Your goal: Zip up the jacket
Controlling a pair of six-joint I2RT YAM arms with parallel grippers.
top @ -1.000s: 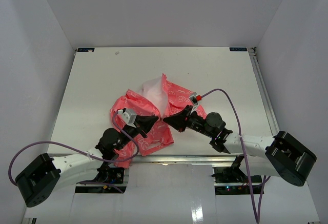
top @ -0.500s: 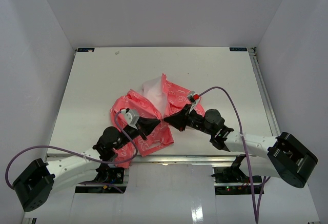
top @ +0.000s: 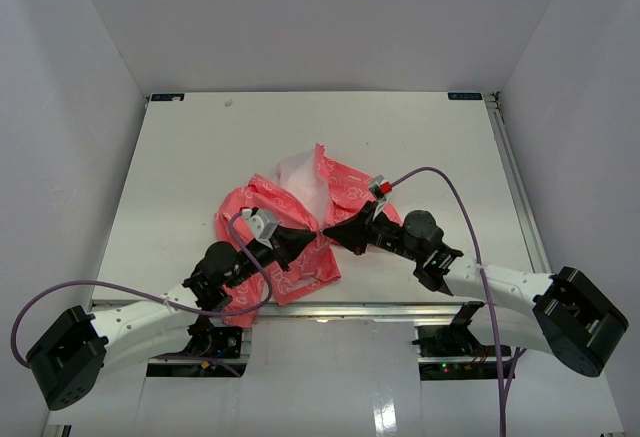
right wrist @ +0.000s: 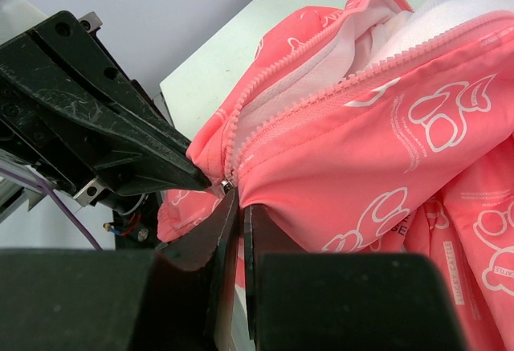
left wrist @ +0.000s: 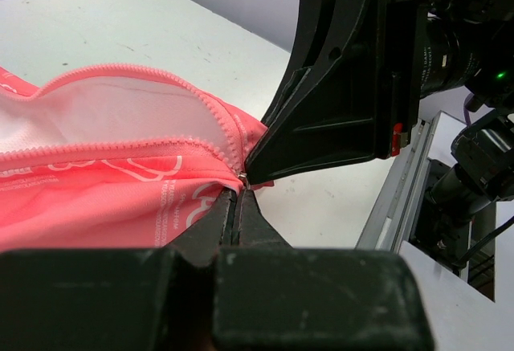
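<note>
- Left pincer (top: 304, 233): its fingers are pressed together, tips nipping the jacket (top: 296, 279) at the low end of the zipper (left wrist: 215, 116). In its own wrist view the tips (left wrist: 238, 196) meet right under a small metal piece (left wrist: 241, 177) where the two rows of teeth join.
- Right pincer (top: 327, 229): also closed, with only a thin slit between its fingers. In its wrist view the tips (right wrist: 235, 200) pinch the pink hem just below the same metal piece (right wrist: 227, 182).
- The two pincers come in from opposite sides and meet nose to nose at that spot, tips almost touching. Each one fills the other's wrist view: the right pincer (left wrist: 265, 158) looms just above the left tips, and the left pincer (right wrist: 197, 176) points in from the left.
- Above the junction the zipper is undone. Its two toothed edges spread apart and the white lining (left wrist: 104, 110) shows between them.
- The jacket lies crumpled at the near middle of the white surface (top: 200, 147), between the two arms, with its pink panels folded over one another and a patch of lining (top: 300, 172) turned up at the far side.
</note>
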